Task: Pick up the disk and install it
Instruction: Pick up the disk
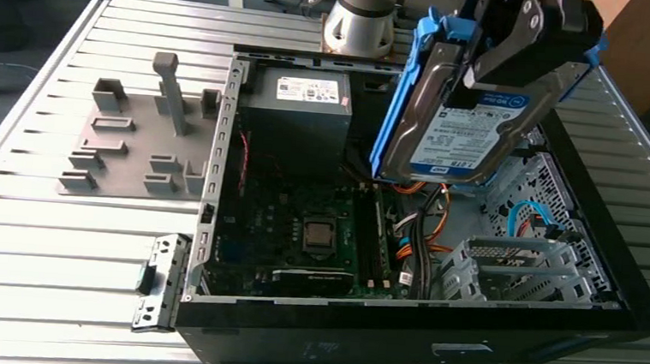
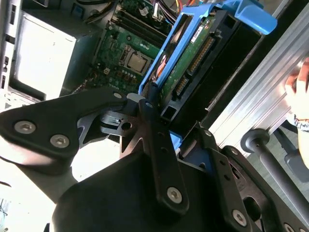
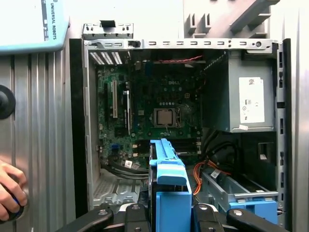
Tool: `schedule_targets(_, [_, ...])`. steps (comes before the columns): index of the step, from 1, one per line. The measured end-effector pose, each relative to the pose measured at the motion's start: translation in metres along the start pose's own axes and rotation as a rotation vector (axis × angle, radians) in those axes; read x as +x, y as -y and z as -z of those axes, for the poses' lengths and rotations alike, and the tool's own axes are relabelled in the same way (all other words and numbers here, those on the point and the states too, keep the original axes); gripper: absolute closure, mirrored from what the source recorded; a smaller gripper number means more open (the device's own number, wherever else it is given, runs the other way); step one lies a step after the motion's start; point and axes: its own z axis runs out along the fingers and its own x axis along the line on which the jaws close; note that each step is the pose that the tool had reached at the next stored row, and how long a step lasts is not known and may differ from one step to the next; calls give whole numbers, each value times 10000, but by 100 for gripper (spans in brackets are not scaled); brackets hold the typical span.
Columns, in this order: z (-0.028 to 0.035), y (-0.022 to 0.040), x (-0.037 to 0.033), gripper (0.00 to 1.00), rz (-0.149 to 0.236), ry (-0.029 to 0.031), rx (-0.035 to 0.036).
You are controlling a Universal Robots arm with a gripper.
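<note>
The disk (image 1: 467, 115), a silver drive with a white-and-blue label and blue side rails, hangs tilted above the open computer case (image 1: 407, 325), over its far right part. My gripper (image 1: 526, 50) is shut on the disk from above, its black fingers clamping the upper end. In the first wrist view the disk (image 3: 166, 183) appears edge-on between the fingers (image 3: 133, 217), with the case interior beyond it. The second wrist view has the disk's green circuit-board side (image 2: 193, 58) and blue rail, held over the case.
Inside the case lie the motherboard (image 1: 299, 223), a grey power supply (image 1: 302, 103) with a white sticker, orange cables and a metal drive cage (image 1: 525, 265). A grey fixture (image 1: 145, 144) sits on the slatted table at the exterior view's left. A person's hand (image 3: 9, 193) rests beside the case.
</note>
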Motion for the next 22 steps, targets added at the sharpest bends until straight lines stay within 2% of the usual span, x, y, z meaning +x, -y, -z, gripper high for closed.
schedule_targets(7, [-77, 51, 133, 64, -1, 0, -19])
schedule_targets(16, [-115, 92, 413, 64, -2, 2, -22])
schedule_targets(22, [-155, 204, 512, 64, -3, -2, -35])
